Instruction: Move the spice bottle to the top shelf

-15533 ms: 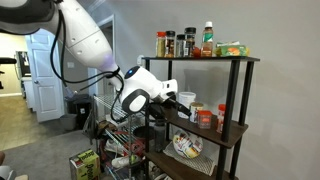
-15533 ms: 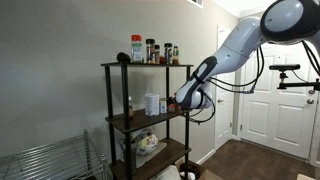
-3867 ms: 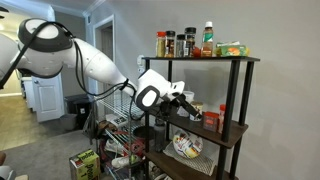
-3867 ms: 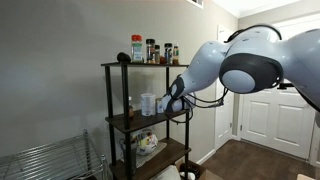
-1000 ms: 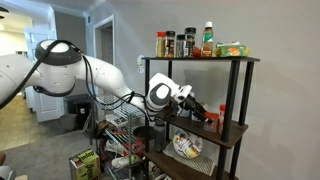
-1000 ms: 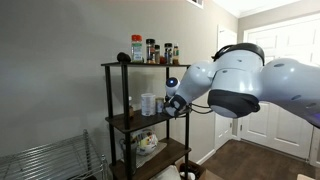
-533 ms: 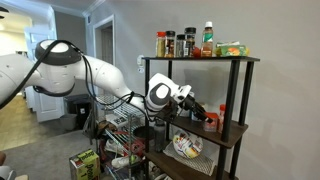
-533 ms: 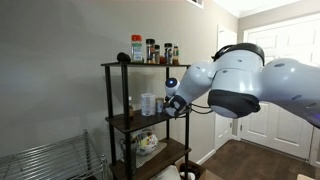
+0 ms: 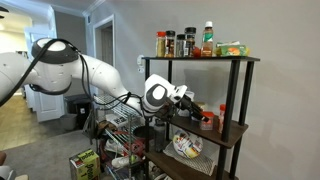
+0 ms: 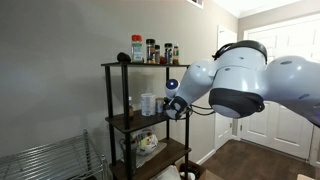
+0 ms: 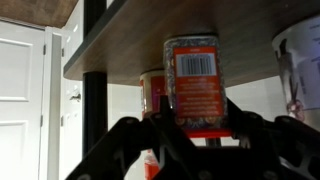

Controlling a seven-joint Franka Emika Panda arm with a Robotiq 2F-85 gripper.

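In an exterior view my claw point(image 9: 202, 118) reaches in over the middle tier of the shelf rack point(image 9: 238, 128), and the spice bottle point(image 9: 207, 122) sits between its fingers, low over that board. A slim red-capped bottle point(image 9: 222, 112) stands just beside it, nearer the wall. The top shelf point(image 9: 225, 59) is above, carrying a row of dark-lidded jars point(image 9: 178, 43).

From the opposite side, in an exterior view, my claw point(image 10: 171, 107) is just beside a white cup point(image 10: 149, 103) on the middle tier. My wrist covers the spice bottle here, so I cannot pick it out. The top shelf point(image 10: 150, 66) shows its jars along the edge.

In the wrist view the spice bottle point(image 11: 196, 85) appears upside down, its orange-red label with a barcode facing me. My black fingers point(image 11: 125, 135) come up on both sides and are drawn in against its upper part, so I have hold of it. A brown board point(image 11: 140, 40) runs right under its base. A second red container point(image 11: 152, 95) is partly hidden behind it, and a white door point(image 11: 20, 100) fills the far side.
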